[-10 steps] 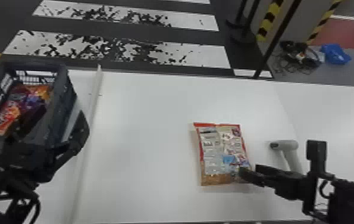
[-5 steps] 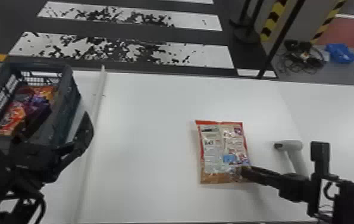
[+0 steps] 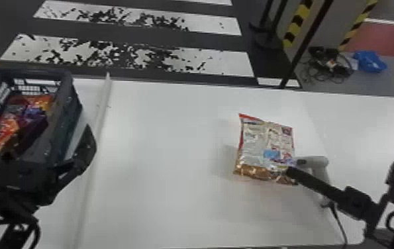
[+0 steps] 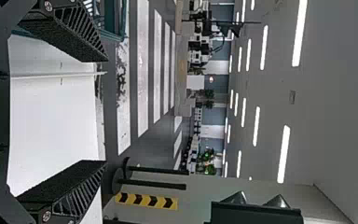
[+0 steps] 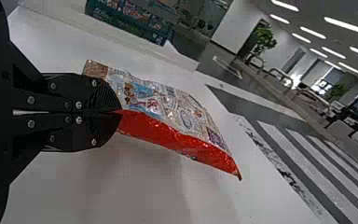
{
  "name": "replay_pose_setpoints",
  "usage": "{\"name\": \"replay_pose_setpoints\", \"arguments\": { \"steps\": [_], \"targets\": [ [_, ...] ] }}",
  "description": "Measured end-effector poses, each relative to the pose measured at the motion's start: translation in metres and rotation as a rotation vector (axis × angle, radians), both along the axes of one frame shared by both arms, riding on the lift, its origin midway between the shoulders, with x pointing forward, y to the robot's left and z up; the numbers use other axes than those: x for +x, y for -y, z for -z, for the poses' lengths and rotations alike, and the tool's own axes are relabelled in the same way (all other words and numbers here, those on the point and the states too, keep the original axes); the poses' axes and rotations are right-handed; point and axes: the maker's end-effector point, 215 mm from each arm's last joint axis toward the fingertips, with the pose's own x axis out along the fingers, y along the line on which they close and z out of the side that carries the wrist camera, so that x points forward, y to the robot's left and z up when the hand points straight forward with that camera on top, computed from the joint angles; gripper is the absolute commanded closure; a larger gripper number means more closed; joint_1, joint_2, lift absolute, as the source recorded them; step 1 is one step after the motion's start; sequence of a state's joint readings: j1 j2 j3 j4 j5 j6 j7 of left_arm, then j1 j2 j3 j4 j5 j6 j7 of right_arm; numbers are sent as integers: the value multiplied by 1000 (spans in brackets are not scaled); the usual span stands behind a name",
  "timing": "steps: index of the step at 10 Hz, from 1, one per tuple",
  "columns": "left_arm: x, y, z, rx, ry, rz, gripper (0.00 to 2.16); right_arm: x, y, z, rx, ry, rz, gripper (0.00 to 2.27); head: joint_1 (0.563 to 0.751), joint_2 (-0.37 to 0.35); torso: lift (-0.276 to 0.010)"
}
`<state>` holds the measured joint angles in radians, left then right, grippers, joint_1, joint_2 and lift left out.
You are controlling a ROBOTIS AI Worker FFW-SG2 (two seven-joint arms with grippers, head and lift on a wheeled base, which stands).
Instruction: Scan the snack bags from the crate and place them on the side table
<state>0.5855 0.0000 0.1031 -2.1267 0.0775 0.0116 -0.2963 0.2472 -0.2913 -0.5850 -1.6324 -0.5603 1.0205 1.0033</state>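
White stripes (image 3: 211,26), some mottled with dark patches, cross the dark floor (image 3: 123,32). Yellow-and-black markings (image 3: 297,24) stand near a red area (image 3: 388,38). Long ceiling lights (image 4: 299,32) shine above green plants (image 5: 263,39).

Bag: the bag (image 3: 262,145) is lifted off the table (image 3: 159,165), and in the head view is shifted up and toward the robot's right.
Tilt: its top edge, nearly level in the earlier views, is now slanted down toward the right.
Right gripper: the right gripper (image 3: 291,171) is raised along with the bag, which is held at its lower right corner.
Scanner gap: the gap seen earlier between bag and scanner (image 3: 318,162) is closed in the head view; whether they are touching cannot be told.
Shadow: a soft shadow (image 3: 224,162) is now cast left of the bag.
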Motion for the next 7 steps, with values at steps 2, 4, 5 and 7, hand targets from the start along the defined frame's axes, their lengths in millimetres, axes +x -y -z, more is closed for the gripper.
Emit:
{"name": "replay_pose_setpoints", "arguments": {
  "steps": [2,4,5,7],
  "targets": [
    [-1,1,0,-1,-1,3,97,11,55,-32,75,65,156,2243,695,-249,-94],
    [-2,1,1,-1,-3,4,97,16,116,-41,54,83,334,2243,695,-336,-94],
    [-3,1,0,-1,-3,5,97,16,144,-42,52,96,415,2246,695,-350,-94],
    [-5,2,0,-2,-5,7,97,13,203,-37,14,137,598,2243,695,-350,-94]
  ]
}}
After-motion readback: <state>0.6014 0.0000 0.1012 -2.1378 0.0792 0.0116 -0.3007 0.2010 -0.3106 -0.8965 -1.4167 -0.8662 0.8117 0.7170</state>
